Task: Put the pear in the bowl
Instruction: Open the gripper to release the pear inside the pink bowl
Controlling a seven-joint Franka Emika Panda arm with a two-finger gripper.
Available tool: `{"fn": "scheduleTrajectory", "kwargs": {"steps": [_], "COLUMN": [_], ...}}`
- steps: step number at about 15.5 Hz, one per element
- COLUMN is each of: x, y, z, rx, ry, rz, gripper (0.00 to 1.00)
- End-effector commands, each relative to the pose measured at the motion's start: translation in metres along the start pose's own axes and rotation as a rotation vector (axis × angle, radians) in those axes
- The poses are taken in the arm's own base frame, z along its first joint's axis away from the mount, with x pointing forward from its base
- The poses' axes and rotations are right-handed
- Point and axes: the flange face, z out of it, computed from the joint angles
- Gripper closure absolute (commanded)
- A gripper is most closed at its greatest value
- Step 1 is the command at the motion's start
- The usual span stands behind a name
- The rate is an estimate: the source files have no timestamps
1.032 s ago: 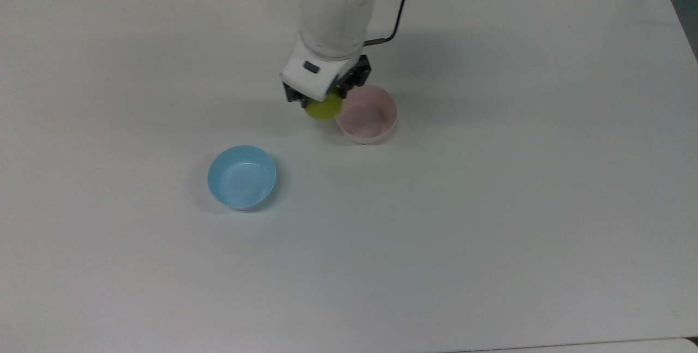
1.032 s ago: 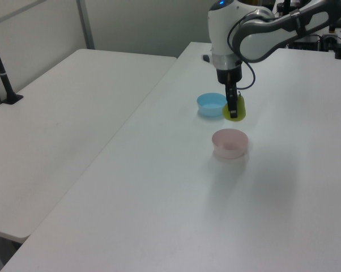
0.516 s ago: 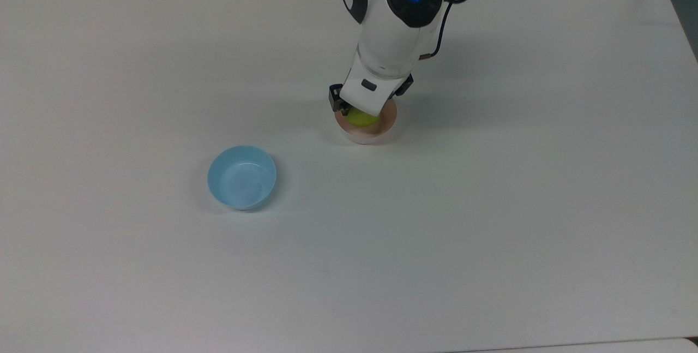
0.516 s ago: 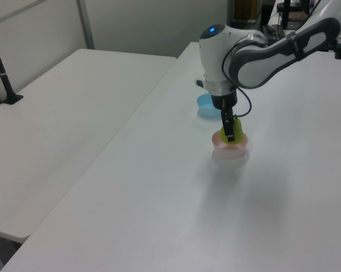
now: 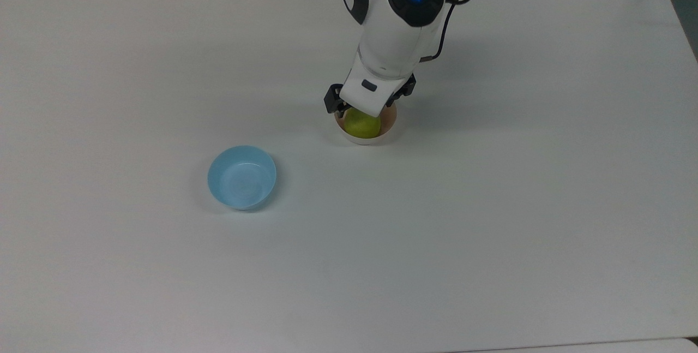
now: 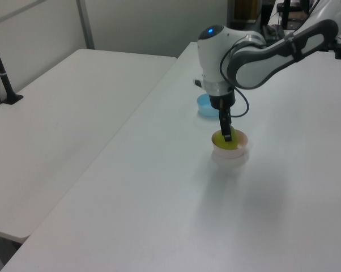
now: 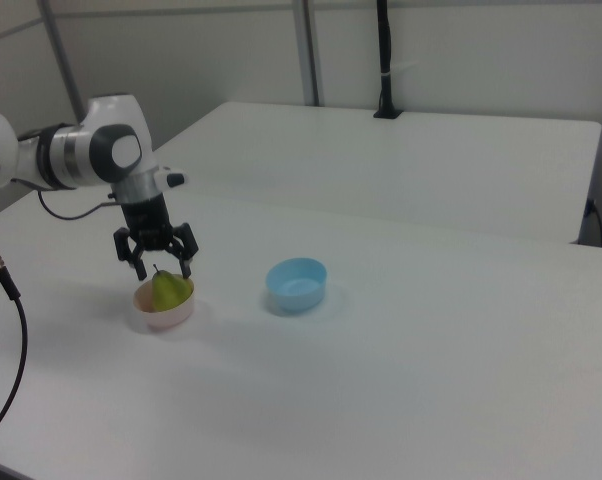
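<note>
At centre-left of the right view, small yellow-green pear (image 7: 169,289) sits in pale pink round plastic bowl (image 7: 162,314); black two-finger gripper (image 7: 157,264) w/ jaws spread wide just above it, holding nothing.

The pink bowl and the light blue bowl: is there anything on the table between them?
Nothing. In the top view, bare white table separates the pink bowl, holding the pear, from the light blue bowl.
</note>
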Motion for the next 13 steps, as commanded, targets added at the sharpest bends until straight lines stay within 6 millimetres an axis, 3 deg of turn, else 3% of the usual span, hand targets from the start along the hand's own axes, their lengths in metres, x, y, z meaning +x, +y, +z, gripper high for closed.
{"fn": "scheduleTrajectory", "kwargs": {"steps": [1,7,10,13], "x": [-0.029,-0.096,-0.120,-0.128], "y": [0.045,0.149,0.178,0.186], "z": [-0.063,-0.123,-0.131,-0.136], "rx": [0.026,0.063,0.079,0.084], "ry": [0.087,0.089,0.064,0.066], "rz": [0.087,0.260,0.315,0.333], "gripper": [0.00,0.00,0.00,0.00]}}
